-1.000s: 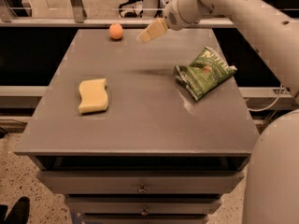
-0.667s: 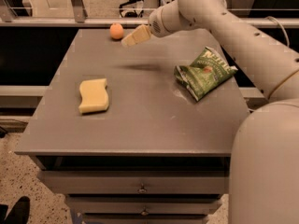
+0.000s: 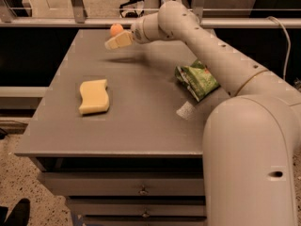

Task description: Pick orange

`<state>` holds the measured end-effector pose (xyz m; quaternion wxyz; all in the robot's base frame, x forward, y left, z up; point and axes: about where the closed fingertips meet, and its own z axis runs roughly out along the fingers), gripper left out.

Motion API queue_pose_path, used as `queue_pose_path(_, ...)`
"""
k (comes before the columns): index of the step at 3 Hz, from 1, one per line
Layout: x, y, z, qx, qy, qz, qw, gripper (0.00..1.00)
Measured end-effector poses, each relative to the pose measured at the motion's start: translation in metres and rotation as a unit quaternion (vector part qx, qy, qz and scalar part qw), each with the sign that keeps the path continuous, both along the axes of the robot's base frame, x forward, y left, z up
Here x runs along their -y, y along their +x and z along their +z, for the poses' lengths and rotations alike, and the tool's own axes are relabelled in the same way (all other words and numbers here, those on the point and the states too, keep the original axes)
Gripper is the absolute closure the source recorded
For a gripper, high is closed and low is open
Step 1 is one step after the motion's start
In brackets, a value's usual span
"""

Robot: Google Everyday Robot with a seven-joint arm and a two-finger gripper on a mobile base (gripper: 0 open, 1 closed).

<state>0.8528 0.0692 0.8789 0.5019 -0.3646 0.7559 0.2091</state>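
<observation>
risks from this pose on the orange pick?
1. The orange sits near the far edge of the table; it's round, so a nudge from the end effector, right beside it on the near side, could roll it off.
2. The end effector hangs above the surface, going by its shadow; closing now may miss.

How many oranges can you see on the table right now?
1. The orange sits at the far edge of the table, just beyond the gripper; the arm could hide others.

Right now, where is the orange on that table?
In the camera view, the orange sits at the table's far edge, toward the picture's left, with the robot's hand hovering just in front of it.
</observation>
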Motion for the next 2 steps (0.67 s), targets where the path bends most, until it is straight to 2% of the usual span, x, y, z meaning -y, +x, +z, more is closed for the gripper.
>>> queue_pose_path(2,-0.032,0.035,-0.019,0.009,0.000,-0.015,0.9998,0.00)
